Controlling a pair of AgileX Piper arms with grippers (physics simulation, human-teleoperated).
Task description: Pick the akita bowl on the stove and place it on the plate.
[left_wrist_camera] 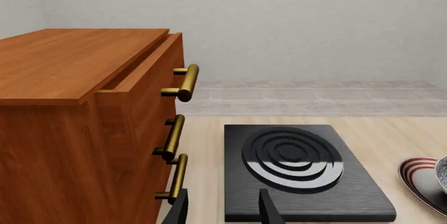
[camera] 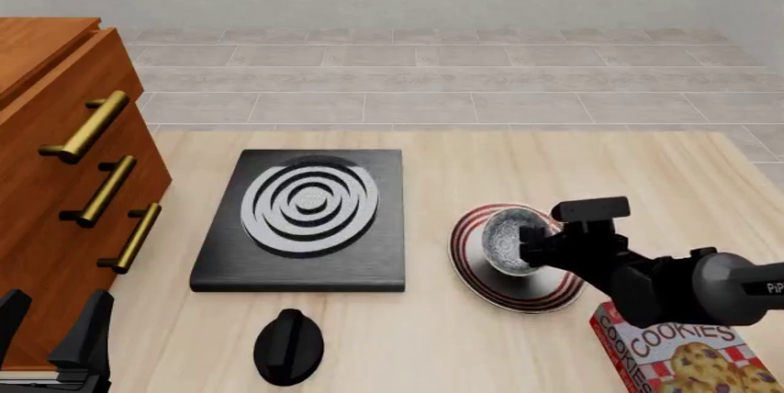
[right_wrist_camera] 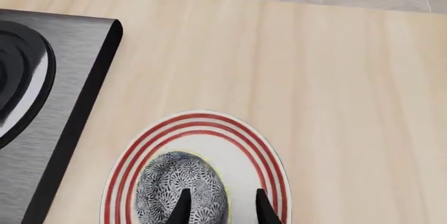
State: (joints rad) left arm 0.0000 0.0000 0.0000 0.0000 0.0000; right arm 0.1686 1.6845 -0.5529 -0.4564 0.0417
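Two arms are ours: our right gripper point(right_wrist_camera: 220, 208) has the akita bowl point(camera: 511, 240) on the plate point(camera: 480, 285), one finger inside its rim and one outside, jaws spread with the wall loose between them. The stove point(camera: 233, 255) is bare, so we judge the placing step nearly done; next we should just lift straight up. Bowl's inside is speckled grey-white; plate glossy white, red-ringed. Our left gripper point(left_wrist_camera: 225, 211) idles, jaws spread.

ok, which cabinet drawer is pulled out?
The top drawer: its front juts forward, showing a gap behind it. The two drawers below it sit flush in the cabinet.
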